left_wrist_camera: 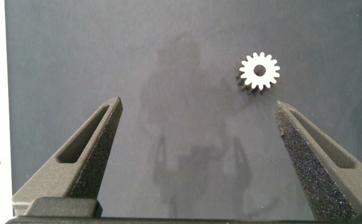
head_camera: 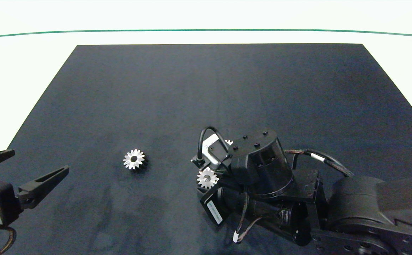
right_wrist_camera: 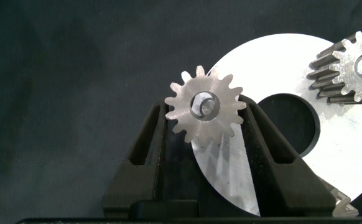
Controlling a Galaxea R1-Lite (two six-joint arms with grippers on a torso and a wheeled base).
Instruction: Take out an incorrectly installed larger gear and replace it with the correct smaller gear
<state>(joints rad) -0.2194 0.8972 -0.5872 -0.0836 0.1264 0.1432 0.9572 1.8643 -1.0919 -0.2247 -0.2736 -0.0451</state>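
Note:
The smaller gear [right_wrist_camera: 204,112], silvery with pointed teeth, is held over the edge of a flat white ring plate [right_wrist_camera: 349,162] with a shaft end showing in its bore. My right gripper [right_wrist_camera: 204,118] is shut on it, one finger against each flank. From above, this gear [head_camera: 207,177] peeks out beside the right wrist. The larger gear [head_camera: 134,159], with a dark flank, lies flat on the dark mat left of centre. My left gripper [head_camera: 40,161] hovers open near the left edge, well short of the larger gear [left_wrist_camera: 259,73].
A third gear [right_wrist_camera: 355,65] sits on a pin at the far side of the white plate. The right arm [head_camera: 298,191] covers most of the plate in the head view. The dark mat [head_camera: 206,88] lies on a white table.

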